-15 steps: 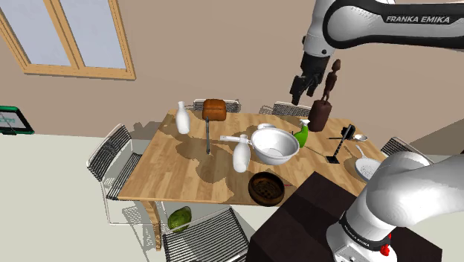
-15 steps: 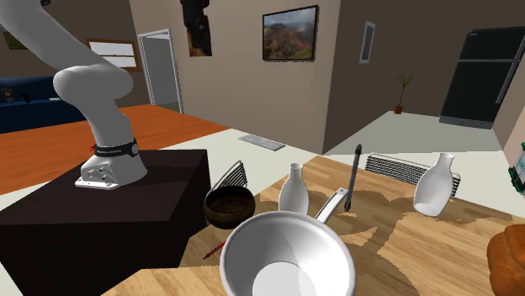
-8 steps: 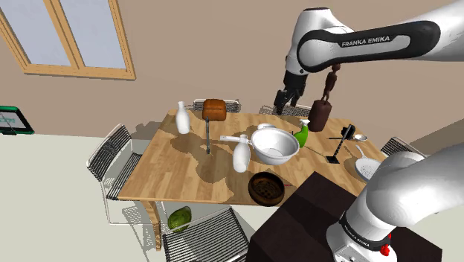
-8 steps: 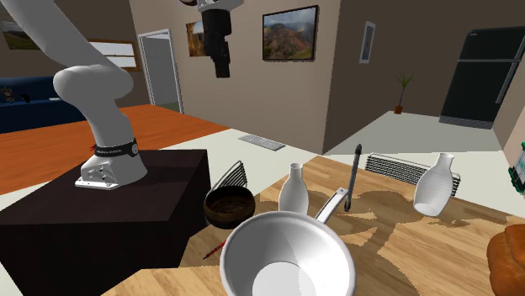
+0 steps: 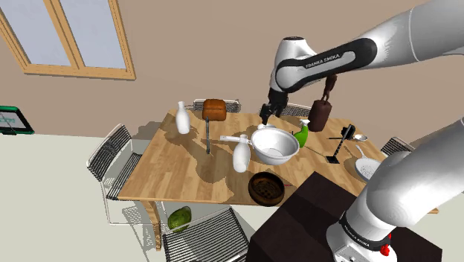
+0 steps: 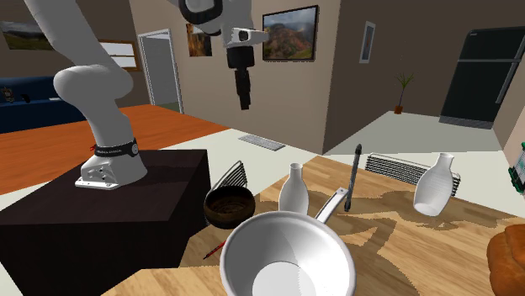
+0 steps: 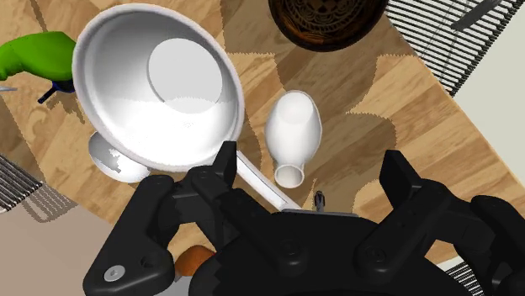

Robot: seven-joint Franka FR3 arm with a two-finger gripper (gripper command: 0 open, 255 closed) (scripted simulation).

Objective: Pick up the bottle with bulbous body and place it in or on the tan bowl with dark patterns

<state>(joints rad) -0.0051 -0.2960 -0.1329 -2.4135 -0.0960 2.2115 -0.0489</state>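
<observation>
Gripper (image 5: pixel 265 113) aloft over wooden table (image 5: pixel 171 179), spread wide, clasping nothing
Noted left to right in the shoulder view: slender white bottle (image 5: pixel 182 117) and bread loaf (image 5: pixel 214 110) at the far edge; bulbous white bottle (image 5: pixel 241 156) upright mid-table, just beside the white pan (image 5: pixel 274 145); dark brown patterned bowl (image 5: pixel 266 187) near the near edge, apart from that bottle; green spray bottle (image 5: pixel 301 135) beyond the pan

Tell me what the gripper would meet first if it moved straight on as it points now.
Probably the white bottle beside the pan's handle; the gripper hangs well above, so depth is unsure.
</observation>
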